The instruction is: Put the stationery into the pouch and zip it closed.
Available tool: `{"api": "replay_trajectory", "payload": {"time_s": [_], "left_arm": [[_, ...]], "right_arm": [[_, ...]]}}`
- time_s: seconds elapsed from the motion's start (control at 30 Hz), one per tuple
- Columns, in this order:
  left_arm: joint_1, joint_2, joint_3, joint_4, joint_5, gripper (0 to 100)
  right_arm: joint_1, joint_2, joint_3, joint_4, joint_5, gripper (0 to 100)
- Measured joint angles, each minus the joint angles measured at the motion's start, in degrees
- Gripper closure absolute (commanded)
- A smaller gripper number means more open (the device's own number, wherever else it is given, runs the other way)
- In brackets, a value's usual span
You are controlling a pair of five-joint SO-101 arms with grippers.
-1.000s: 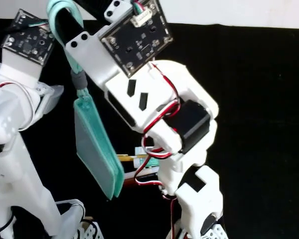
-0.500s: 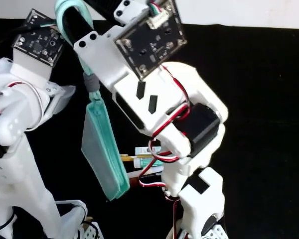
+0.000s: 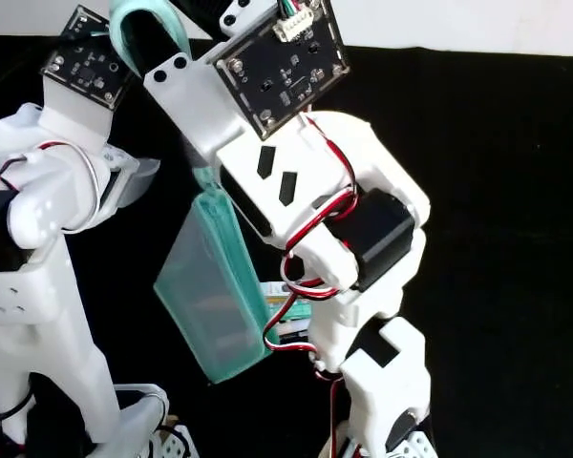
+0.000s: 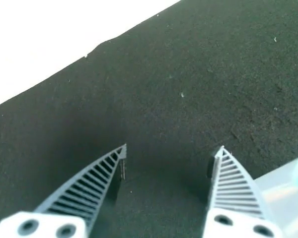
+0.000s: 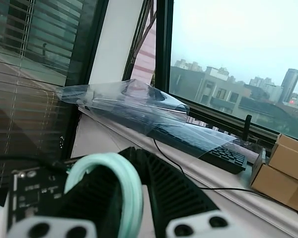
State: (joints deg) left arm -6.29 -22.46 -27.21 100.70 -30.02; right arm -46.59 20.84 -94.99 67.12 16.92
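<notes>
**A:** Up high, the right gripper [image 5: 126,158] has the pouch [image 3: 215,296] dangling by its teal loop [image 5: 104,159]!

**B:** What sort of grip is that?

**A:** The loop curls over one black finger, and the other finger presses in close beside it. The gripper is nearly closed, with the loop pinched between.

**B:** And the pouch itself?

**A:** It hangs slanted between the two arms, broad side toward the high camera. Its top is tucked against the right arm. I can't tell whether the lower edge touches the black table [image 3: 497,239].

**B:** Is it zipped?

**A:** That can't be made out from here.

**B:** How about the left gripper [image 4: 172,151]?

**A:** It's spread wide with nothing between its fingers, pointing at the black cloth. A pale corner of the pouch sits just beside one finger.

**B:** Where's the stationery [image 3: 288,313]?

**A:** It's down on the table, outside the pouch. It peeks out between the pouch's lower end and the right arm, and the arm partly hides it.

**B:** And behind the right gripper?

**A:** There's a window [image 5: 238,49], with a keyboard [image 5: 223,156] and boxes [image 5: 283,173] on the ledge below it.
</notes>
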Motion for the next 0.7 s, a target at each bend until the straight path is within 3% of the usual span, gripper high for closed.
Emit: {"api": "replay_trajectory", "payload": {"time_s": [0.7], "left_arm": [[0.00,0.09,-2.46,0.09,4.48,72]], "right_arm": [[-2.55,-0.18,0.00,-0.53,-0.09,98.9]]}}
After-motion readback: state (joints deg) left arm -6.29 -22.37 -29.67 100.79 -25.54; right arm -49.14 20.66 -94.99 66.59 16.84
